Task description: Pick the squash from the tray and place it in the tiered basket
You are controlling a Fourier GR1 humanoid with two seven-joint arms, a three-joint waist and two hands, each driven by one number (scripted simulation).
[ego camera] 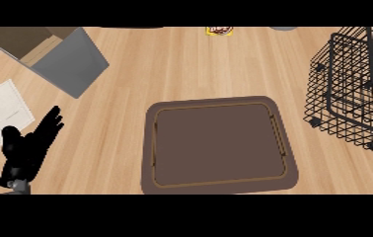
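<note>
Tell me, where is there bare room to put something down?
The brown tray itself holds nothing. Bare wood lies between the tray and the grey box, and along the counter's far side toward the black wire basket. It is tighter at the left edge, by the resting left hand and the white paper.

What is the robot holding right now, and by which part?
Nothing. Only the left hand shows, open with fingers up at the lower left edge. The brown tray holds no squash in view.

This is a kitchen: a light wooden counter [182,68] carries a brown tray [218,144], a black wire basket [346,83] and a small snack packet [219,30].
</note>
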